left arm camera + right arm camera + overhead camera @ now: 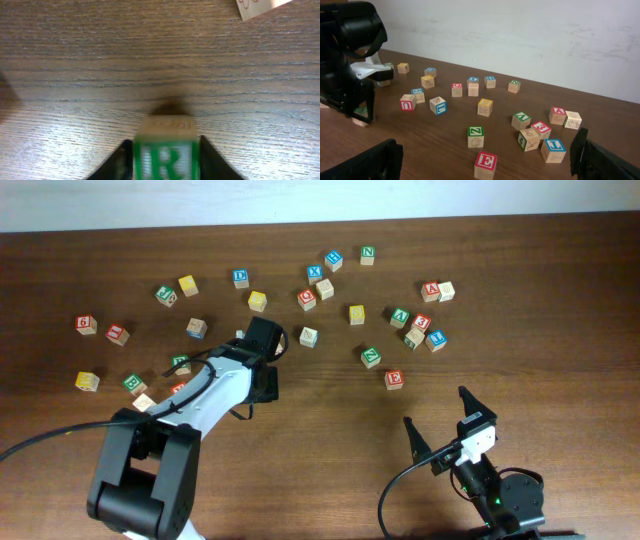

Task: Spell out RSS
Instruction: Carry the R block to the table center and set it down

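Observation:
My left gripper (166,165) is opening around the green-and-white R cube (166,157), low over the bare wood. In the overhead view the arm hides this cube, and the left gripper (265,383) sits left of the table's middle. In the right wrist view the cube (360,118) shows under the left arm. Yellow-faced cubes lie further back: one with an S (356,314), another (257,301) and a third (188,285). My right gripper (443,423) is open and empty near the front edge, apart from all the cubes.
Several lettered cubes are scattered across the back half of the table. A green Z (371,357) and a red E (394,379) lie nearest my right gripper. A cluster (420,325) lies back right. More cubes (134,383) lie by the left arm.

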You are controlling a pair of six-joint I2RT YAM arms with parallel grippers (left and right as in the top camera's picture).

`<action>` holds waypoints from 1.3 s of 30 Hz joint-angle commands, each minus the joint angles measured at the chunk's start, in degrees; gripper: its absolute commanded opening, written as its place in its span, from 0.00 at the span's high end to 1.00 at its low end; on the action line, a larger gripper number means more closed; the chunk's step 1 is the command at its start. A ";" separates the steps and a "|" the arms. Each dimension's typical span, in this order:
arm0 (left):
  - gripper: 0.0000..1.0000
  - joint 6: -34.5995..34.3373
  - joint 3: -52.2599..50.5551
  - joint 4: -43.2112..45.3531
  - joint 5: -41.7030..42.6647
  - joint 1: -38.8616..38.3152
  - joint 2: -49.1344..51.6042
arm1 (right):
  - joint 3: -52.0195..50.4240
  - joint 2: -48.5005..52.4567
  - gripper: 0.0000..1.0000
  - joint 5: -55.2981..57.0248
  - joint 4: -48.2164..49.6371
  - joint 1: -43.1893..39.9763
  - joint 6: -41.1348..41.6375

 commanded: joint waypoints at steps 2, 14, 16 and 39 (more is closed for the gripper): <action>0.62 0.37 -0.28 -0.31 1.14 -0.11 0.52 | -0.31 -0.39 0.02 0.11 -0.26 -0.46 0.63; 0.64 0.48 -0.28 -0.04 -0.24 -0.11 0.52 | -0.31 -0.39 0.02 0.11 -0.26 -0.46 0.63; 0.64 0.68 -0.28 0.15 -0.39 -0.11 0.52 | -0.31 -0.39 0.02 0.11 -0.26 -0.46 0.63; 0.01 8.26 27.12 -11.02 -7.06 -0.07 -15.56 | -0.31 -0.39 0.02 0.11 -0.26 -0.46 0.66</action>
